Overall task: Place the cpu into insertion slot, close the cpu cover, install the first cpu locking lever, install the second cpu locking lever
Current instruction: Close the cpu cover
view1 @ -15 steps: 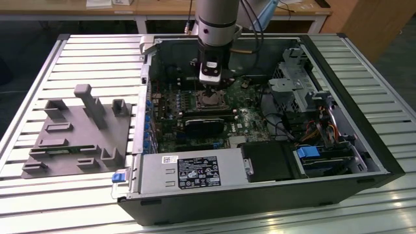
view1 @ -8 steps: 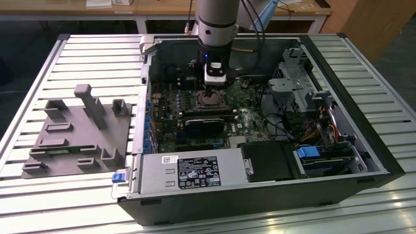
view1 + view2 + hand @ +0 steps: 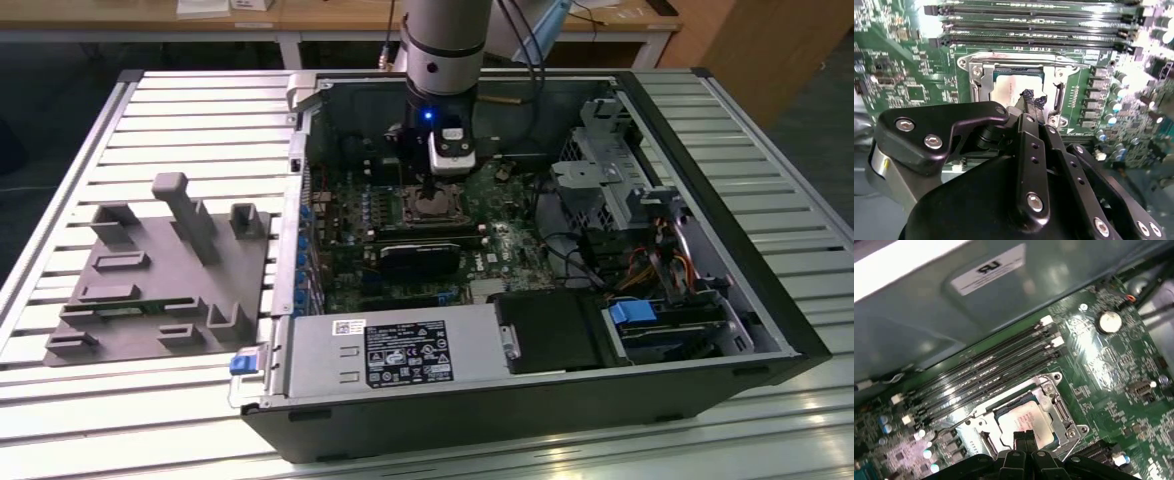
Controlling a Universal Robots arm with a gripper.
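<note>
The cpu [image 3: 1026,421], a small square chip with a dull silver top, lies flat in the insertion slot [image 3: 1002,412], directly under the hand [image 3: 1024,436]. The thin silvery cpu cover [image 3: 1056,402] lies down, framing it.

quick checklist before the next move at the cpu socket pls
1. cpu seated: ok, it lies flat inside the frame window in both wrist views.
2. cpu cover down: ok, the frame lies flat around the cpu.
3. locking lever latched: cannot tell, the thin wire is hard to follow.
4. gripper posed: ok, fingers together, tips just above the cpu's edge.
5. Contact between tips and cpu: cannot tell.
6. Clearance from the memory slots: ok, the tips are well apart from them.
</note>
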